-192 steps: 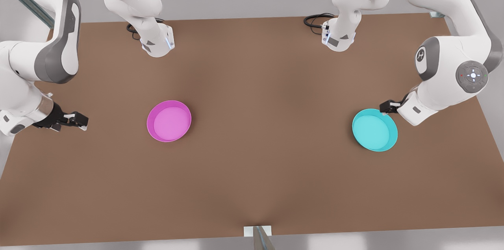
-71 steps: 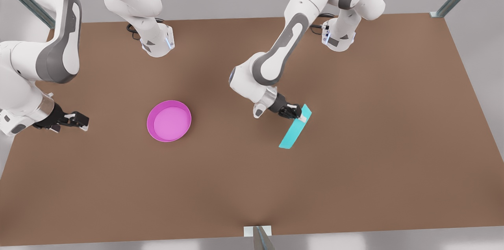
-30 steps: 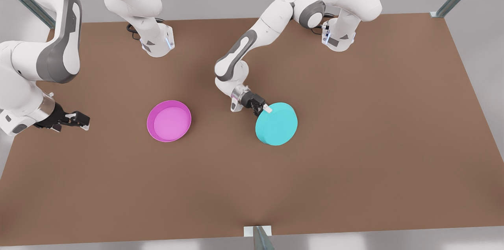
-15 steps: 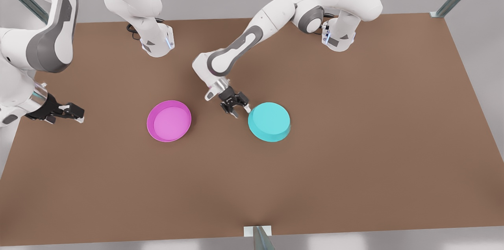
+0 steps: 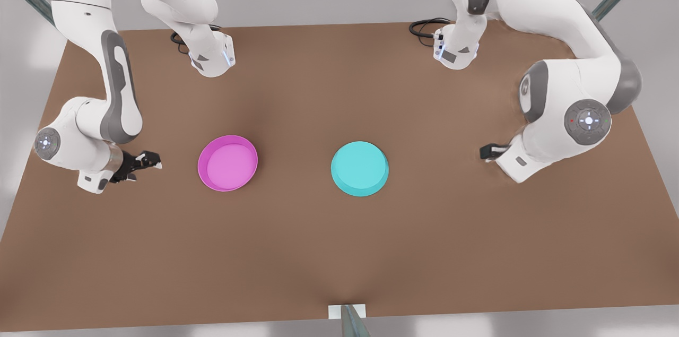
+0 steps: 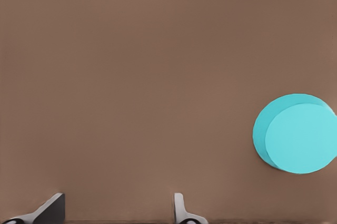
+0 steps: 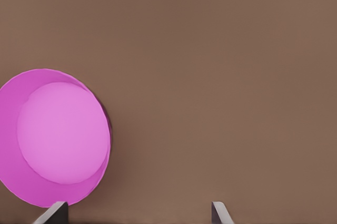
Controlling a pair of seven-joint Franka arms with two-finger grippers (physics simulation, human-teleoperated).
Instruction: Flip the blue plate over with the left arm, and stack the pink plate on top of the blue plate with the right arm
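On table, upturned blue plate (image 5: 359,168)

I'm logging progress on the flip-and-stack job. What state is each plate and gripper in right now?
blue plate: upside down on the table, base up, free of both grippers.
pink plate: upright, open side up, not stacked.
left gripper: at the front view's right, open, empty.
right gripper: beside the pink plate, open, empty.

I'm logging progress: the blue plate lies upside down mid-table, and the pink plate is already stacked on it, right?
Not stacked. The front view shows the pink plate on the table, apart from the upside-down blue plate, toward that view's left.
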